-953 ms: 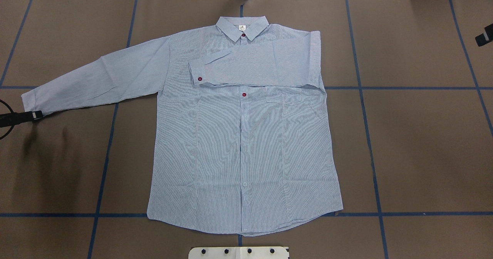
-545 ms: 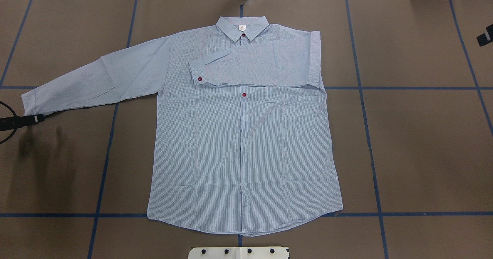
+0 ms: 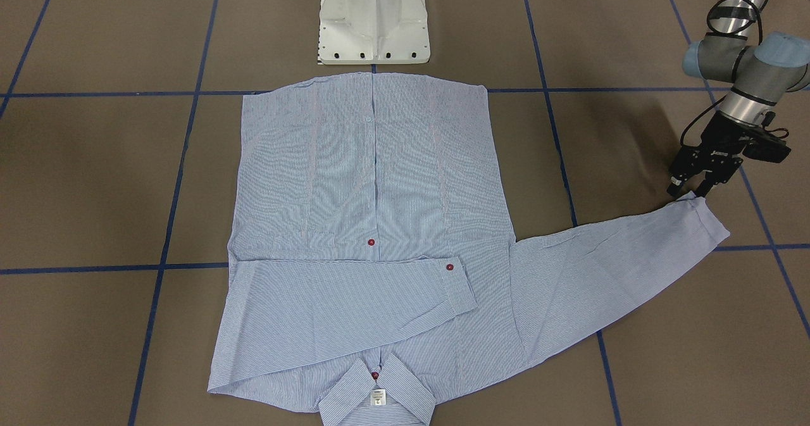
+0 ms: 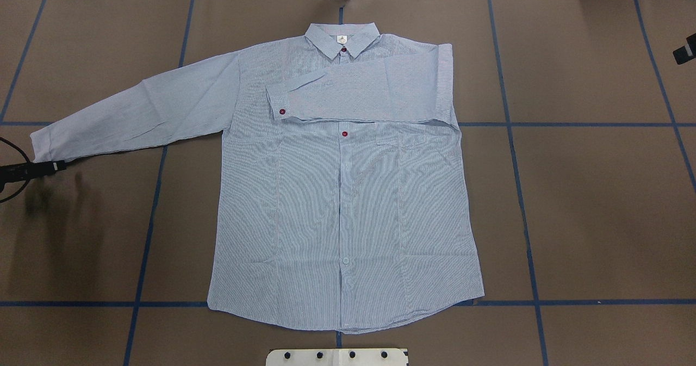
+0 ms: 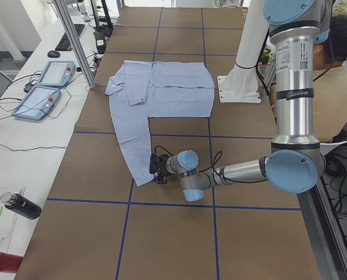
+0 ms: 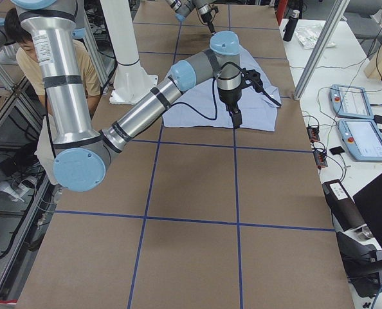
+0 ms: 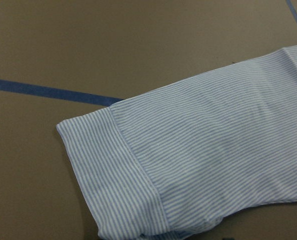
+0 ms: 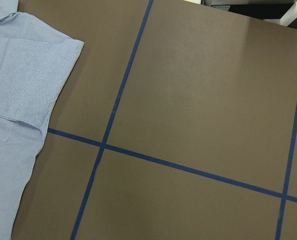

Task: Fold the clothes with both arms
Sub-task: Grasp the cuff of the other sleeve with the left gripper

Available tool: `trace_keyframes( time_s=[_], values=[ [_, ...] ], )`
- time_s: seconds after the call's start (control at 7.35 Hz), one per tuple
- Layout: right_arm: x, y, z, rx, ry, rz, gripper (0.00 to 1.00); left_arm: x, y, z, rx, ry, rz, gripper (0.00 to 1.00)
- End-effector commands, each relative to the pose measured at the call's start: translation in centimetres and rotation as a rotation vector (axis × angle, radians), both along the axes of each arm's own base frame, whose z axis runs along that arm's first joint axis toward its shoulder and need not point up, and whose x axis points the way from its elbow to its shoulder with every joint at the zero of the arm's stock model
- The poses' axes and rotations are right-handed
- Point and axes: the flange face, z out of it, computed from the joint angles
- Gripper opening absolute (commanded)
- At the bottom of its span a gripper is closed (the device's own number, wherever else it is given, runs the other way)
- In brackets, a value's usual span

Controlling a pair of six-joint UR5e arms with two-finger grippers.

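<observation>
Shirt cuff (image 3: 707, 220): flat on desk (image 4: 598, 192).
Left tool (image 3: 686, 190): apart, edged nearer; I expect a grasp.
Right tool (image 6: 235, 121): apart, held high.

A: Where do your fixed cameras look from?
B: One high behind the white pedestal (image 4: 337, 357), one opposite facing it; both share the whole shirt (image 4: 342, 203). Two more look along the table (image 5: 173, 233) from its ends. Your left wrist camera sits close over a sleeve cuff (image 7: 108, 175).

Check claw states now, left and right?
Left claw: open, tips by the sleeve cuff, holding nothing.
Right claw: open, raised above the table, holding nothing.
</observation>
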Motion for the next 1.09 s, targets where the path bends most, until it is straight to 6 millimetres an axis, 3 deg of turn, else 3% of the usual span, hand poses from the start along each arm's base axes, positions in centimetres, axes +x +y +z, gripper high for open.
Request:
trace_keyframes(
  time_s=[0.0,0.14,0.68,0.95],
  values=[
    [0.0,0.1,-0.1,0.001,-0.001,0.001,1.0,0.2,-0.2,0.1,0.004,-0.005,0.003,0.54],
    [0.0,0.1,-0.1,-0.001,-0.002,0.003,1.0,0.1,-0.2,-0.1,0.006,-0.002,0.003,0.03],
    [0.0,0.0,-0.2,0.0,-0.005,0.008,1.0,-0.5,-0.6,-0.7,0.027,0.004,-0.003,0.0],
    [0.0,0.0,-0.1,-0.002,-0.004,0.008,1.0,-2.0,-1.4,-0.9,0.072,-0.026,-0.009,0.0]
  ],
)
